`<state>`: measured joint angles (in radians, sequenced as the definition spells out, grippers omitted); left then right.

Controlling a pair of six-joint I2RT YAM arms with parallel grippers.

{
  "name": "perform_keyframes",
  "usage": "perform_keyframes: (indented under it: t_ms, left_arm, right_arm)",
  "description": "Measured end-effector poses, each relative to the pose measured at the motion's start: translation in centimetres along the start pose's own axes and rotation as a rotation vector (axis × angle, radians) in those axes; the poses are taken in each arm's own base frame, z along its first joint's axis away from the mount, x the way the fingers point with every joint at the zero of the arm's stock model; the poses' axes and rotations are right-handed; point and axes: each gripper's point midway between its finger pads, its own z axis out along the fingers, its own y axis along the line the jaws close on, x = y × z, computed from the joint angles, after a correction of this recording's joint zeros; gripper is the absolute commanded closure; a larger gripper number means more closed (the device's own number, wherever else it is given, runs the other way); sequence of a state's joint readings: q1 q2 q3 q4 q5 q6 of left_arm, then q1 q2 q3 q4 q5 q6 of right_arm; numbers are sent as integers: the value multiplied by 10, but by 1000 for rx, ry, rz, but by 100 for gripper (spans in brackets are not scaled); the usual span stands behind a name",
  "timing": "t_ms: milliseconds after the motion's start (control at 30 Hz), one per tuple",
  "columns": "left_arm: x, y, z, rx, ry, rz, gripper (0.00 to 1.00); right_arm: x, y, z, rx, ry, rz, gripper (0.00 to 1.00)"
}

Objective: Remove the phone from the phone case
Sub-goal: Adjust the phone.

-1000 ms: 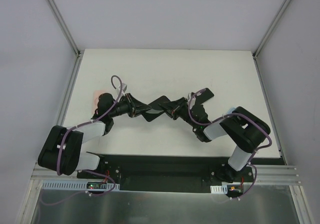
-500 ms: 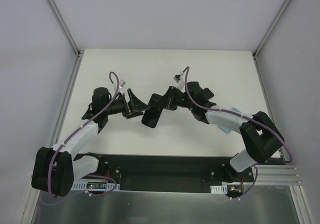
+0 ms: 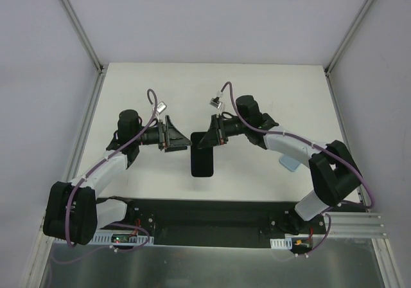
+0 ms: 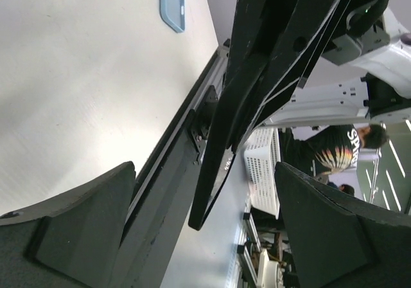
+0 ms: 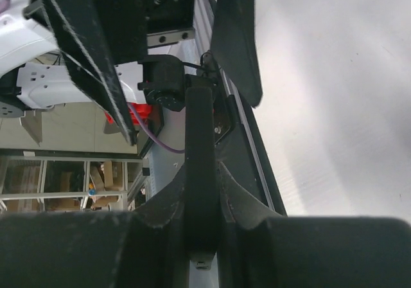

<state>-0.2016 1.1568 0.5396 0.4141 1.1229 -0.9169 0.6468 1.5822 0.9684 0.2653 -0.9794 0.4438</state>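
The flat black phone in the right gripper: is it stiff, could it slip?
Probably stiff: the flat black phone sticks out straight though the right gripper pinches only one end. Its smooth faces look slippery, so it may pivot or slide in that narrow grip.

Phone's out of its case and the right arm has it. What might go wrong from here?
1. The right gripper pinches the phone by one end only; it may pivot or slip out.
2. The open left gripper sits close beside the phone and might knock it.
3. The case lies by the right forearm, which might sweep it.
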Motion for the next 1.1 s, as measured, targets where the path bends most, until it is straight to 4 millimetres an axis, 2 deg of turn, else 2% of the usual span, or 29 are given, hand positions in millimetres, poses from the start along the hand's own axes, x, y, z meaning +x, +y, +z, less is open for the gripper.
perform_keyframes:
  t_ms: [200, 367, 500, 533, 633, 700, 867, 933, 967, 1033, 1067, 1100]
  left_arm:
    - [5, -6, 0, 41, 40, 0, 16]
    - [12, -17, 3, 122, 62, -8, 21]
    - [11, -20, 6, 178, 76, -59, 33]
    - [10, -20, 7, 186, 80, -96, 35]
    - [7, -14, 11, 186, 99, -231, 49]
    - [5, -10, 12, 178, 107, -309, 52]
    - [6, -12, 11, 183, 113, -352, 66]
    - [6, -14, 11, 187, 115, -356, 67]
    - [6, -14, 11, 188, 115, -356, 61]
    - [6, -15, 10, 190, 117, -359, 55]
    - [6, -17, 10, 192, 117, -362, 56]
    - [6, -17, 10, 193, 117, -359, 60]
  right_arm:
    - [-14, 14, 1, -28, -8, -34, 99]
    - [-23, 11, 6, -22, -18, 4, 99]
    - [-31, 7, 12, -30, -29, 47, 98]
    - [-33, 7, 14, -33, -31, 59, 99]
    - [-36, 4, 18, -41, -37, 89, 99]
    - [-39, 2, 20, -44, -39, 112, 98]
    - [-42, 4, 23, -66, -33, 152, 99]
    - [-44, 8, 23, -78, -33, 151, 99]
    - [-45, 9, 23, -83, -34, 150, 99]
    - [-47, 11, 23, -88, -37, 147, 99]
    - [-48, 10, 24, -87, -40, 148, 99]
    - [-48, 9, 24, -89, -39, 151, 99]
